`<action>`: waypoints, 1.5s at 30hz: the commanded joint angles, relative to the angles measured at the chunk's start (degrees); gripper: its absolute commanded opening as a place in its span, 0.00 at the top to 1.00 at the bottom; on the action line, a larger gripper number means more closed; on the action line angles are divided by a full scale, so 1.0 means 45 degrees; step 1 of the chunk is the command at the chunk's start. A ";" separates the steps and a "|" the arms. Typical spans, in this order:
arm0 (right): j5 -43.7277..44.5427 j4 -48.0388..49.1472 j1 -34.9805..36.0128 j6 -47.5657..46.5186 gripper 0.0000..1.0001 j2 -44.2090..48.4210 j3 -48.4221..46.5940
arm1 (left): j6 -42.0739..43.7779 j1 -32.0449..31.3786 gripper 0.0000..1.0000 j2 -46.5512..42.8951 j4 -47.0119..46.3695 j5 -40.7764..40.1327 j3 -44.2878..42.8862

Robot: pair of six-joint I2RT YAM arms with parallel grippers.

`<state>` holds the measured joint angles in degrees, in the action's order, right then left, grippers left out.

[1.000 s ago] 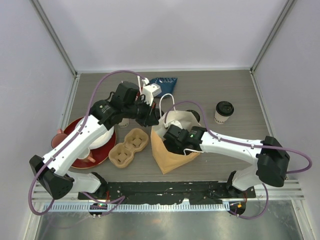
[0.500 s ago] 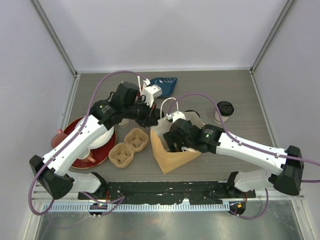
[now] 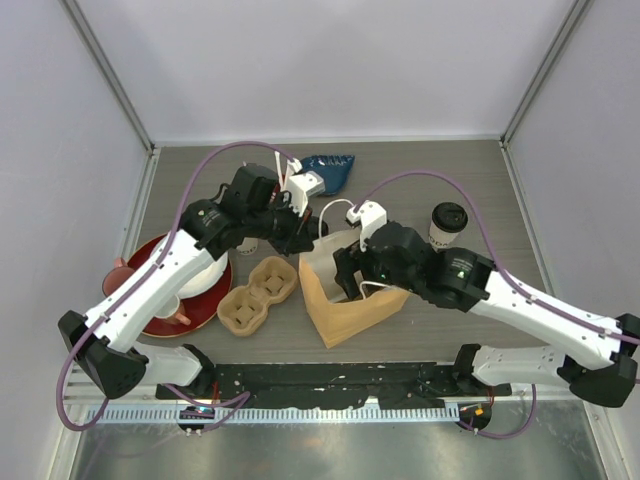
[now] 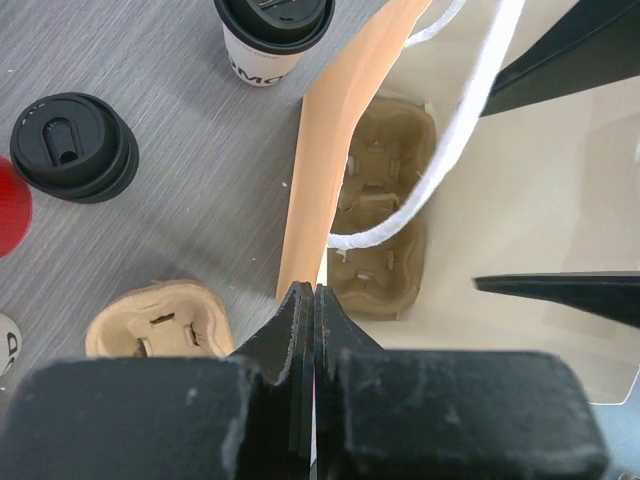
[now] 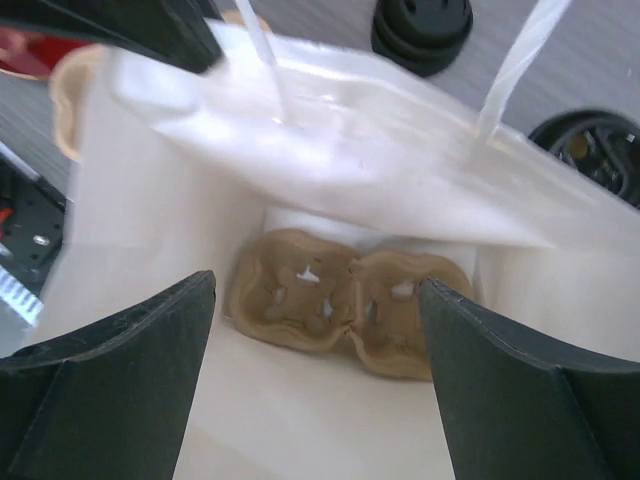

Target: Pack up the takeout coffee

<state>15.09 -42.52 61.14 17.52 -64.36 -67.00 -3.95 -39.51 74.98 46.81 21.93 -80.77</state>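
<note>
One takeout coffee [image 3: 447, 222] stands on the table right of the brown paper bag [image 3: 340, 315]. The left wrist view shows two lidded cups, one [image 4: 272, 35] beyond the bag and one [image 4: 75, 145] to its left. My left gripper [image 3: 305, 238] is shut on the bag's rim [image 4: 310, 200], holding it open. My right gripper [image 3: 350, 283] hangs open over the bag's mouth with nothing between its fingers [image 5: 130, 340]. A pulp cup carrier [image 5: 350, 310] lies on the bag's floor with no cups in it.
A second pulp carrier [image 3: 258, 293] lies left of the bag. A red plate [image 3: 215, 300] sits at the left under my left arm. A blue packet [image 3: 330, 168] lies at the back. The bag's white handle [image 4: 460, 130] loops across its opening.
My right arm has lifted up and back out of the bag, jaws opening wider, and the carrier stays on the bag's floor. The left gripper has kept its hold on the rim.
</note>
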 commanded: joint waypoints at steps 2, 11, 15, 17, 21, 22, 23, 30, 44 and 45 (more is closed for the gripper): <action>-0.0580 0.1381 0.0084 -0.0709 0.13 0.1019 -0.1396 | 0.0623 -0.0029 1.00 -0.0139 0.0965 -0.0226 -0.0313; 0.0023 0.1542 0.0084 -0.1178 0.13 0.1217 -0.3621 | 0.1127 -0.0029 1.00 -0.0120 0.1375 -0.0070 -0.0487; 0.2324 0.0507 0.0084 -0.0886 0.13 0.0553 -0.5341 | 0.1365 -0.0029 1.00 -0.0158 0.1688 0.0008 -0.0625; 0.3947 -0.0291 -0.0013 -0.0846 0.12 0.0143 -0.6373 | 0.1423 -0.0029 1.00 -0.0197 0.1766 0.0048 -0.0547; 0.4462 -0.1661 -0.1804 -0.1101 0.05 -0.0833 -0.7998 | 0.1560 -0.0029 1.00 -0.0236 0.1844 0.0028 -0.0546; 0.3898 -0.1934 -0.2564 -0.1139 0.05 -0.1028 -0.8253 | 0.1580 -0.0029 1.00 -0.0217 0.1903 0.0048 -0.0566; 0.2307 -0.2227 -0.3597 -0.1178 0.04 -0.1398 -0.8506 | 0.1619 -0.0029 1.00 -0.0236 0.1981 0.0028 -0.0605; -0.0966 -0.2095 -0.9420 -0.1841 0.00 -0.2358 -0.7457 | 0.2029 -0.0029 1.00 -0.0645 0.2547 -0.0186 -0.0761; -0.2395 0.0444 -1.4486 -0.2427 0.40 -0.3140 -0.3121 | 0.2029 -0.0029 1.00 -0.0062 0.3036 0.0281 -0.1542; -0.2590 0.0562 -1.4486 -0.2525 0.40 -0.3217 -0.2886 | 0.2010 -0.0029 1.00 -0.0003 0.3055 0.0417 -0.1601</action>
<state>7.14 -45.15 -3.44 7.55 -78.41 -83.99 5.02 -39.53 73.63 59.51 21.23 -85.19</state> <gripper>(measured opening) 0.622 0.010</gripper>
